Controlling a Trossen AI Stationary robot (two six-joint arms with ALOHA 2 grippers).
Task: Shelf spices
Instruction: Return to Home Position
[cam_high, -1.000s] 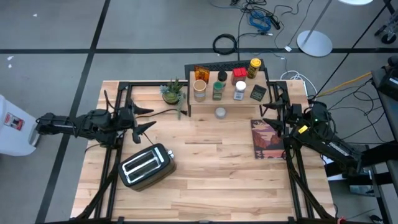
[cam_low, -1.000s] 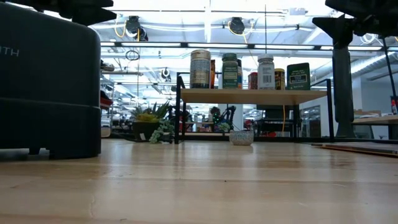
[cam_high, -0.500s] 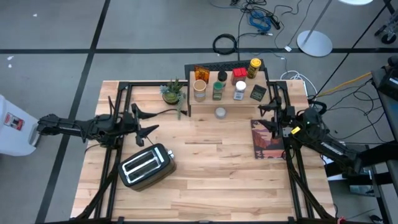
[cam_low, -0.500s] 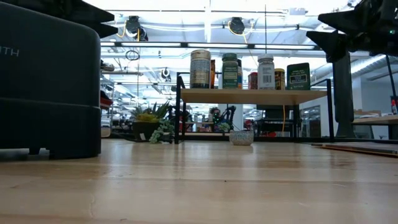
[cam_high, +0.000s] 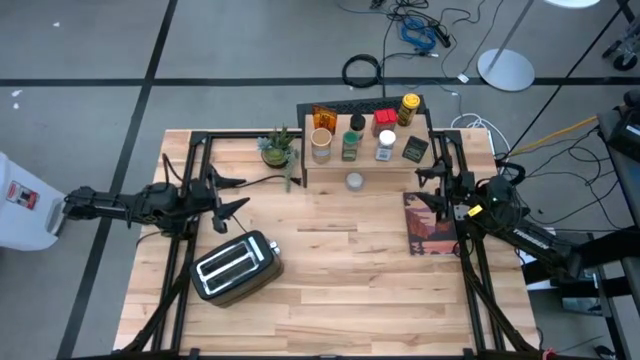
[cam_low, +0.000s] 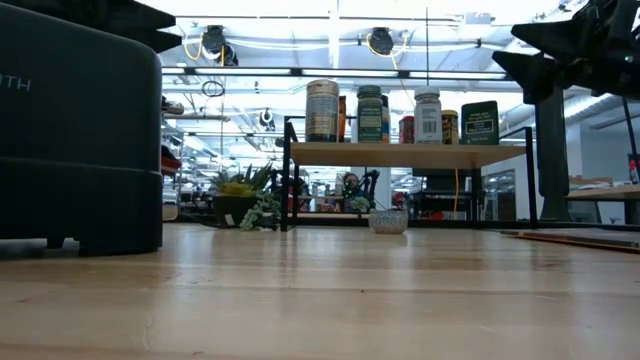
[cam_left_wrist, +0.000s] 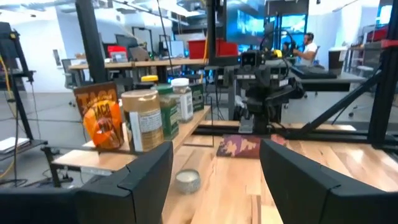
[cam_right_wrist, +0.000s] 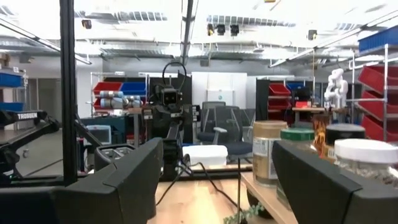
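The shelf (cam_high: 362, 163) stands at the table's far edge, with several spices on its wood top: an orange packet (cam_high: 323, 117), a tan jar (cam_high: 321, 140), a white-capped jar (cam_high: 386, 145), a yellow jar (cam_high: 408, 108). One small jar (cam_high: 354, 181) rests on the tabletop just in front of the shelf. My left gripper (cam_high: 238, 193) hangs open above the table's left side, pointing level toward the right. My right gripper (cam_high: 425, 186) hangs open at the right, near the shelf's right end. Both wrist views show bare fingers with nothing between them.
A black toaster (cam_high: 237, 266) sits on the table near my left gripper. A potted plant (cam_high: 277, 147) stands left of the shelf. A flat picture book (cam_high: 429, 222) lies by my right gripper. Black frame rails run along both table sides.
Both grippers have sunk a little toward the table; in the low view they show lower at the top corners. My right gripper has lowered its fingers slightly. Both stay open.
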